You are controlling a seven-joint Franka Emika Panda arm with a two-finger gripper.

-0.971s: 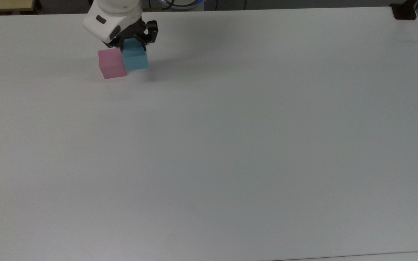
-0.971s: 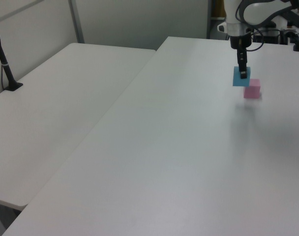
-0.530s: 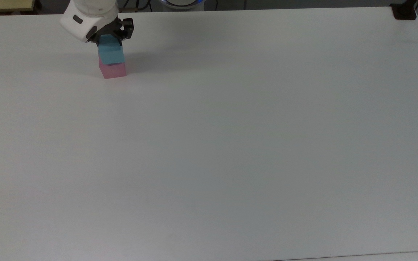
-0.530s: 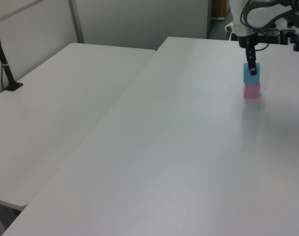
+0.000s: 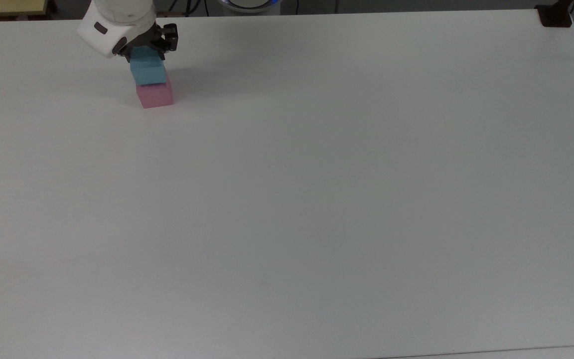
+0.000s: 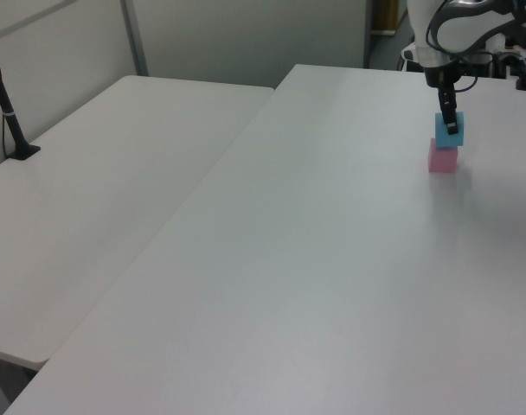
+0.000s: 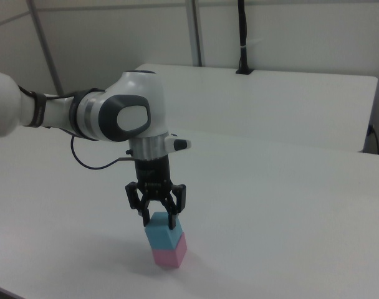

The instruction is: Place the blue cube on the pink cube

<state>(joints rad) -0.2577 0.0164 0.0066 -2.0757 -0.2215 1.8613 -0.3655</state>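
Observation:
The blue cube [image 5: 148,75] [image 6: 440,135] [image 7: 161,238] rests on top of the pink cube [image 5: 156,95] [image 6: 443,159] [image 7: 171,256], near the far left of the white table [image 5: 317,199] in the top view. The two are slightly offset, not flush. My gripper [image 5: 146,54] [image 6: 451,121] [image 7: 159,221] points down at a slight tilt. Its black fingers [image 7: 145,219] are opening around the upper part of the blue cube on two opposite sides. The pink cube's top face is hidden under the blue one.
A black clamp base [image 5: 555,15] sits at the table's far right corner in the top view. A second white table [image 6: 116,173] [image 7: 270,87] adjoins, carrying a black post [image 6: 8,108] [image 7: 242,37]. The arm's white body [image 7: 115,115] hangs over the cubes.
My gripper carried the blue cube from beside the pink cube, leftward in the top view, and lowered it onto the pink cube's top.

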